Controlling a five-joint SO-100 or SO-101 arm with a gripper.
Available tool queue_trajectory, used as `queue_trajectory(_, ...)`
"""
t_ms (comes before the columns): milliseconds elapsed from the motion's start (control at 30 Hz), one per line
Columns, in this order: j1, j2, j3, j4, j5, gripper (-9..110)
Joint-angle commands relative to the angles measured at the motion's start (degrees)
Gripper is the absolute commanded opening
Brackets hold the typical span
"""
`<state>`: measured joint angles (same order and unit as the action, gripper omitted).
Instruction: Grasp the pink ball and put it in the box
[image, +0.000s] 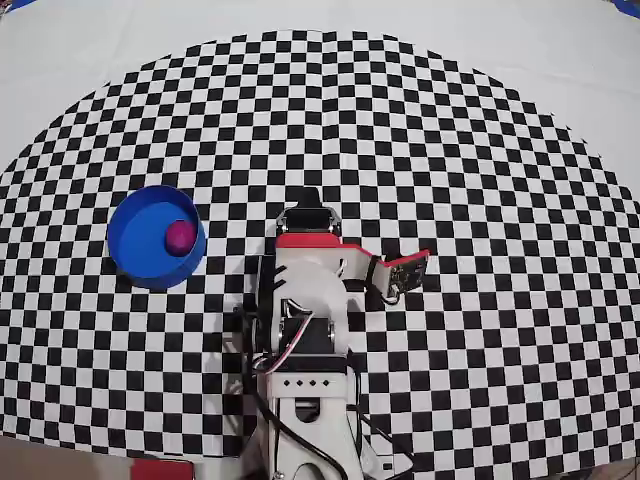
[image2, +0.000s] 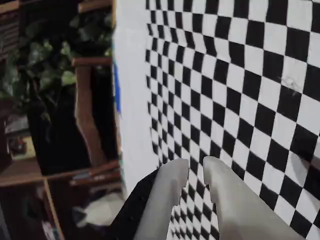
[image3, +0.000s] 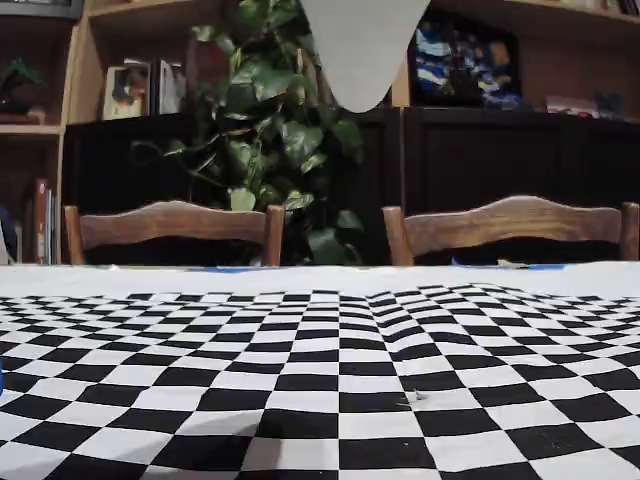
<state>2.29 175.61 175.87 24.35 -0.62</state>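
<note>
In the overhead view the box (image: 155, 236) sat at the left of the checkered bench (image: 480, 150), and the pink ball (image: 180, 235) already lay inside it, against the wall nearest the arm. The placing step therefore looked done; what remained, by my judgement, was only for the arm to settle and stay clear of the box, so nothing knocked the ball out.

Right of the box, well apart from it, the arm (image: 305, 300) was folded back over its own base, with a small red-edged circuit board (image: 405, 268) jutting out on the side away from the box. From above the hand could hardly be made out. In the wrist view the hand (image2: 196, 172) showed two pale fingers (image2: 172, 185) slightly apart with nothing between them, though the angle was poor and the gap may have been narrower than it seemed.

The bench carried a black-and-white checkered sheet, rounded on the far side, on a plain white cover. Beyond the bench, in the fixed view, stood two wooden chairs (image3: 175, 225), a leafy plant (image3: 275, 140) between them, and dark shelves (image3: 130, 60) with books behind.
</note>
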Motion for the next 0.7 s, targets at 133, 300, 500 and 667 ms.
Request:
queue_trajectory(133,-1.76,4.92,0.79,10.55,3.69,0)
queue_trajectory(300,-2.37,6.77,2.37,12.83,2.9,0)
queue_trajectory(500,-4.04,10.63,2.46,20.57,1.67,0)
queue_trajectory(667,-3.96,10.72,2.46,21.53,1.58,0)
